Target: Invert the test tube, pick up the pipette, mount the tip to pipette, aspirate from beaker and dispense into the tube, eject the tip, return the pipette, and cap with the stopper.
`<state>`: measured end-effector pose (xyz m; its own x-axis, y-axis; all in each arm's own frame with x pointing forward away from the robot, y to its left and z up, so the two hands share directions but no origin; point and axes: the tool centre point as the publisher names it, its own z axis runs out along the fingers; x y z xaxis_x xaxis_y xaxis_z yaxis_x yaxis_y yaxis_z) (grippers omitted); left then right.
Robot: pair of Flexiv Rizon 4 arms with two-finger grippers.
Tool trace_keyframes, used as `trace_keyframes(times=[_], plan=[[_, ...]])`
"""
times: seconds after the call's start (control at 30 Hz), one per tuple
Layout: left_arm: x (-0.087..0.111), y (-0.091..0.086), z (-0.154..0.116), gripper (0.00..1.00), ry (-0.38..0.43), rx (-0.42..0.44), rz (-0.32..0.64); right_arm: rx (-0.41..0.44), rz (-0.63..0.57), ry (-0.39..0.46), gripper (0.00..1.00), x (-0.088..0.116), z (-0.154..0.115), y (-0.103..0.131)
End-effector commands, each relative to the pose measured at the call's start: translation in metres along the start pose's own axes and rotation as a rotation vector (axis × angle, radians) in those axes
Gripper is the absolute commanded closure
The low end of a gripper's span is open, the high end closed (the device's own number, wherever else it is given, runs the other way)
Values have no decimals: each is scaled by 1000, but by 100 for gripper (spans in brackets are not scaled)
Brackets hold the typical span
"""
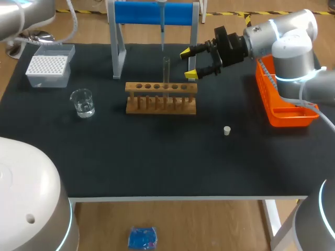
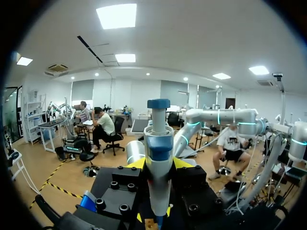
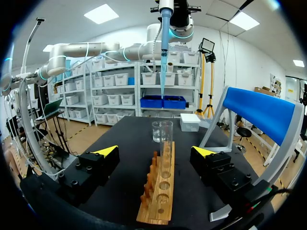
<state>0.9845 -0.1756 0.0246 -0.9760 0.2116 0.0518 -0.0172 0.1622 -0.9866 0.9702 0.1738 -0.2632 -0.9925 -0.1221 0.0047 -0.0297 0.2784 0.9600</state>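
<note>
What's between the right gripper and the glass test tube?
Only empty holes of the wooden rack, running from the open right gripper to the glass test tube; right wrist view.

A clear test tube [image 1: 166, 70] stands upright, mouth up, in the wooden rack [image 1: 161, 99] near the middle of the dark surface [image 1: 157, 157]. Directly above it hangs the white-and-blue pipette [image 1: 163, 29], vertical. Its narrow end points down at the tube's mouth but stays clear of it, and its body is clamped in the left tool [image 2: 158, 164]. The glass beaker [image 1: 82, 102] (a little clear liquid inside) sits left of the rack, near the white tip box [image 1: 48, 65] at the far left corner. The small pale stopper [image 1: 227, 130] stands alone, right of the rack and nearer the front edge.
</note>
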Motion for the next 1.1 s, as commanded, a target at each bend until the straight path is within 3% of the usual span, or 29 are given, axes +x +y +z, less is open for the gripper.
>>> trace_keyframes(times=[0.03, 1.1], plan=[[-1, -1, 0, 100, 2, -1, 0, 1, 0, 3, 0, -1, 0, 0], [1, 3, 5, 100, -7, 2, 26, 1, 0, 3, 0, -1, 0, 0]])
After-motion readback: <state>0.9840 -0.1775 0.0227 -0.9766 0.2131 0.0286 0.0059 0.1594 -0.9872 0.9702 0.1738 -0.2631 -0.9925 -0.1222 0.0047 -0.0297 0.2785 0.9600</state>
